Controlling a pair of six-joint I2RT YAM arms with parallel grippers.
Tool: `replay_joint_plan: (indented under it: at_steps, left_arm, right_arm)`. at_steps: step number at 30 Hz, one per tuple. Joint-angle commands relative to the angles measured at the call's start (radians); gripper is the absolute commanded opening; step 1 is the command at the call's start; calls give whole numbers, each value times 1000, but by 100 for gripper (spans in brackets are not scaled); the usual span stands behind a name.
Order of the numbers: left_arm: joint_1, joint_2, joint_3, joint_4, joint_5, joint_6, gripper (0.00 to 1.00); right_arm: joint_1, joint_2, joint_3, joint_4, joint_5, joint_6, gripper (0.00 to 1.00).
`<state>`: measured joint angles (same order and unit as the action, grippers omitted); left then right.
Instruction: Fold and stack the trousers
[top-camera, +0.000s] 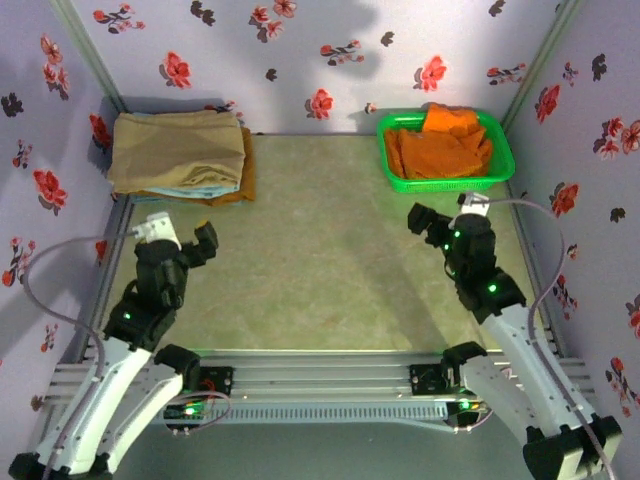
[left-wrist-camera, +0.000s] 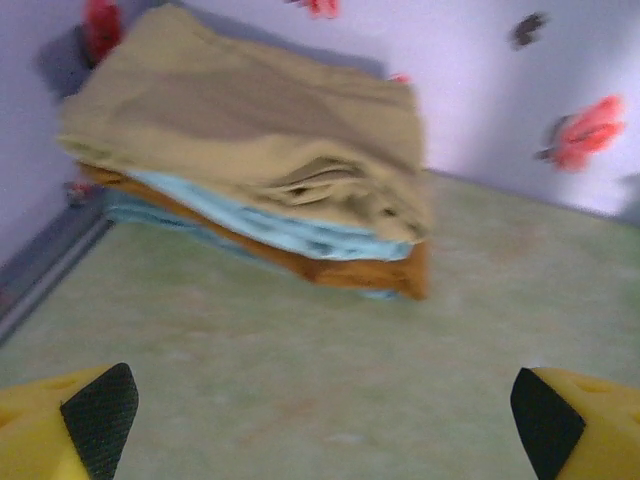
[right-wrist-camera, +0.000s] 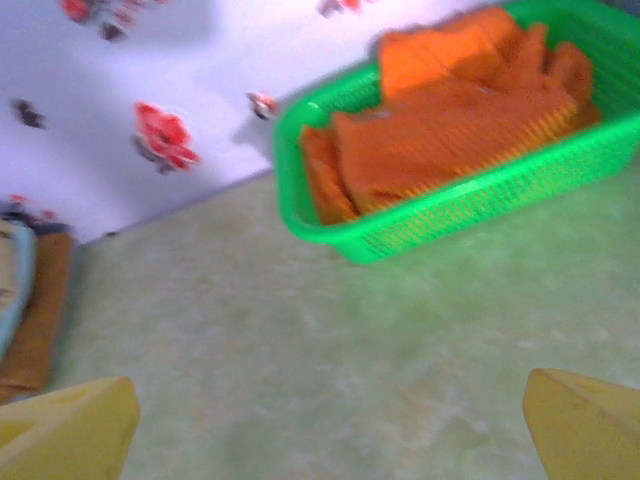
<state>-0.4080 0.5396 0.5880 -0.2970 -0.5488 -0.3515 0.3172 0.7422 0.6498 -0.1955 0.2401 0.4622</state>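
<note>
Left claw (top-camera: 204, 243): released, fingers spread wide, nothing between them. From the wrist, the left claw (left-wrist-camera: 322, 425) has its yellow fingers (left-wrist-camera: 70, 425) at the lower corners, with bare counter (left-wrist-camera: 300, 380) in the gap.

Trousers (top-camera: 178, 150): folded, tan, ahead of the left claw and off to its left, well apart from it, in the far-left corner by the walls. They top a pile. Beneath the trousers (left-wrist-camera: 250, 110) lies a blue cloth (left-wrist-camera: 270, 228), then a brown cloth (left-wrist-camera: 350, 272), then another blue edge at the bottom. The cloth is rumpled at the trousers' near right corner.

Right claw (top-camera: 420, 220): released, empty, over bare counter. From the wrist, the right claw (right-wrist-camera: 335, 430) has its fingers (right-wrist-camera: 585, 430) wide apart at the lower corners.

Basket (top-camera: 440, 184): green, ahead of the right claw and slightly to its right, close to the far wall. Orange garments (top-camera: 445, 145) are heaped inside. The wrist view is blurred, but the basket (right-wrist-camera: 450, 215) and garments (right-wrist-camera: 450, 130) are plain enough.
</note>
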Motion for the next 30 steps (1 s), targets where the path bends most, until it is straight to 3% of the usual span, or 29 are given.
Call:
replay_joint_plan:
  at_steps: [1,3,4,8,12,14,19,22,23,26,28,29,30]
  left_arm:
    - [22,-4,-233,474,-186,272,100]
    - [44,59,-399,810,-173,415,100]
    - [72,105,-451,921,-179,400,100]
    - [261,322,-501,1047,-16,171,100]
    - [325,654,-501,1372,52,224,100]
    - [351,781,-475,1482,87,246,100]
    - [424,917,-363,1388,298,243,100]
    - [428,1020,-335,1461,305,253,100]
    - [429,998,-323,1390,319,248,100]
    - [424,1002,-258,1293,356,275,100]
    - [416,1000,-215,1218,363,288,100]
    - [414,1002,-216,1223,360,289,100]
    - [414,999,-215,1218,361,287,100]
  right_arm:
    - [5,-20,-175,335,186,-39,99]
    - [2,4,-288,509,208,-138,99]
    - [-2,34,-334,614,223,-197,99]
    - [-66,201,-389,812,273,-253,99]
    - [-136,348,-407,970,148,-414,99]
    - [-156,414,-400,1011,151,-393,99]
    - [-174,476,-366,1018,64,-465,99]
    - [-181,516,-368,1026,34,-474,99]
    - [-184,544,-378,1064,21,-477,99]
    - [-191,704,-423,1278,28,-474,99]
    - [-196,886,-452,1549,38,-494,99]
    - [-188,894,-456,1554,62,-499,99]
    - [-189,830,-444,1431,68,-474,99]
